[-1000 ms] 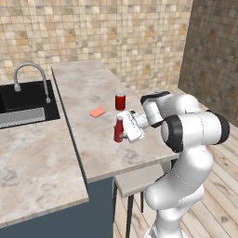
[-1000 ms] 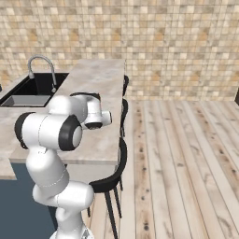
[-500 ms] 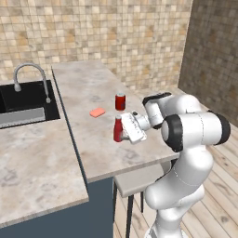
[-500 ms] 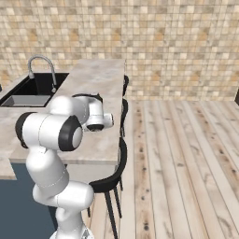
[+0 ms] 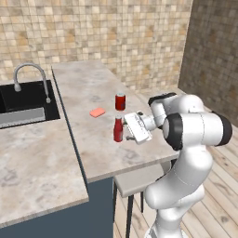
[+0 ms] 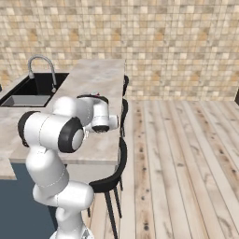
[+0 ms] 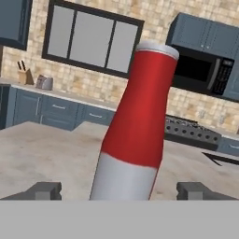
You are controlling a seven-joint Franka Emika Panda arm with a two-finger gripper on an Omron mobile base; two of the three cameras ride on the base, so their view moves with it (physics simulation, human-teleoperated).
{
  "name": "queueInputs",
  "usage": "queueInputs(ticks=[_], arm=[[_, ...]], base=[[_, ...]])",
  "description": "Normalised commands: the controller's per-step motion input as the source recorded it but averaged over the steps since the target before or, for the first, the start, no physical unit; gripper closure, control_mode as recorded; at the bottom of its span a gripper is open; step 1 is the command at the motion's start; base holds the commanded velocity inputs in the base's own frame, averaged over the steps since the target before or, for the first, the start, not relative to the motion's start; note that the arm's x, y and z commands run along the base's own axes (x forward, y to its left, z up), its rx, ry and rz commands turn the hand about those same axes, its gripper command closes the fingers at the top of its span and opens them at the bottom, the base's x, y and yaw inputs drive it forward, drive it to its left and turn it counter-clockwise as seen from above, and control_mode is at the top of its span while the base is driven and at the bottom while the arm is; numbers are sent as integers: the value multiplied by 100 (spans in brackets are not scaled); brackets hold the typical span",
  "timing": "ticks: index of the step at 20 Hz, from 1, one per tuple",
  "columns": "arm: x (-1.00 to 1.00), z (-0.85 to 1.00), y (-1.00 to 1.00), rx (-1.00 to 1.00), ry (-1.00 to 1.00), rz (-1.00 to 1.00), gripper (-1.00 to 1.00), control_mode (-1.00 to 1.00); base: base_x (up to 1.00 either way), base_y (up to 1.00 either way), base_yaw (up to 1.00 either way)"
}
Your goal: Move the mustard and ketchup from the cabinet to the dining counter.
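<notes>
The ketchup (image 5: 118, 128), a slim red bottle with a pale cap, stands upright on the beige dining counter (image 5: 88, 88) near the middle of its width. My gripper (image 5: 122, 132) reaches it from the right and is open. In the hand view the ketchup (image 7: 135, 121) rises between the two fingertips (image 7: 44, 190), which stand wide apart and clear of its sides, so my gripper (image 7: 119, 190) holds nothing. The mustard is out of view. Blue-grey wall cabinets (image 7: 210, 30) hang across the room, doors shut.
A short red can (image 5: 120, 101) stands just behind the ketchup, with a small pink block (image 5: 97, 112) to its left. The black sink (image 5: 25, 100) with a faucet lies at the left. Dark stools (image 6: 122, 154) line the counter's edge over the wooden floor.
The jaws have spread wide and let go of the ketchup, which stays standing on the counter. The arm has drawn back to the right, away from the ketchup.
</notes>
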Motion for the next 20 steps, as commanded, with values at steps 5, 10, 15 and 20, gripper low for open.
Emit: queueInputs(ticks=[5,10,15,20], arm=[[-22,13,-20,6,0,-1,-100,-100],[-51,31,0,-6,3,-5,-100,-100],[-44,34,0,-10,26,-10,-100,-100],[-44,44,0,-2,37,-5,-100,-100]], base=[[0,0,0],[0,0,0],[0,0,0],[0,0,0]])
